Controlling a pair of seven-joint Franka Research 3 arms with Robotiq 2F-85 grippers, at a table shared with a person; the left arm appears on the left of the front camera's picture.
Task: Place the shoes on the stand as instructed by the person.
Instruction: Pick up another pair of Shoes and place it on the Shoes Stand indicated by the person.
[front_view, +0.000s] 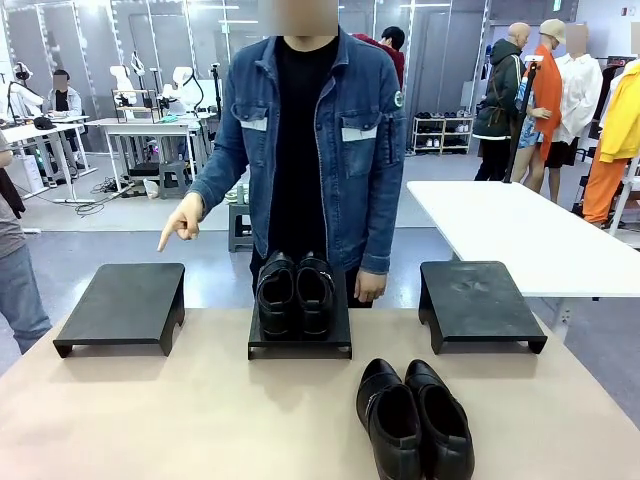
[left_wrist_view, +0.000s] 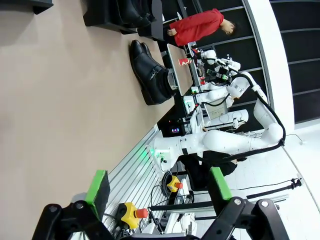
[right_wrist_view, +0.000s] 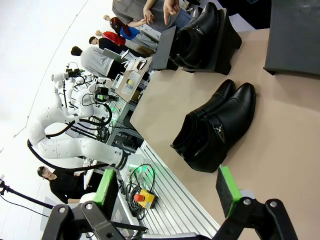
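One pair of shoes (front_view: 295, 292) on middle stand (front_view: 300, 345), toes away from robot; second pair (front_view: 414, 420) on bench (front_view: 150, 420), near side, right of centre; person's hand (front_view: 182, 222) points down toward left stand (front_view: 125, 300); left jaws spread, gripping nothing; right jaws spread, gripping nothing.

White table (front_view: 500, 220) at right — shelf unit (front_view: 443, 133) behind; workbench (front_view: 150, 127) back left.

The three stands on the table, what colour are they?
The stands are matte black, clearest in the front view.
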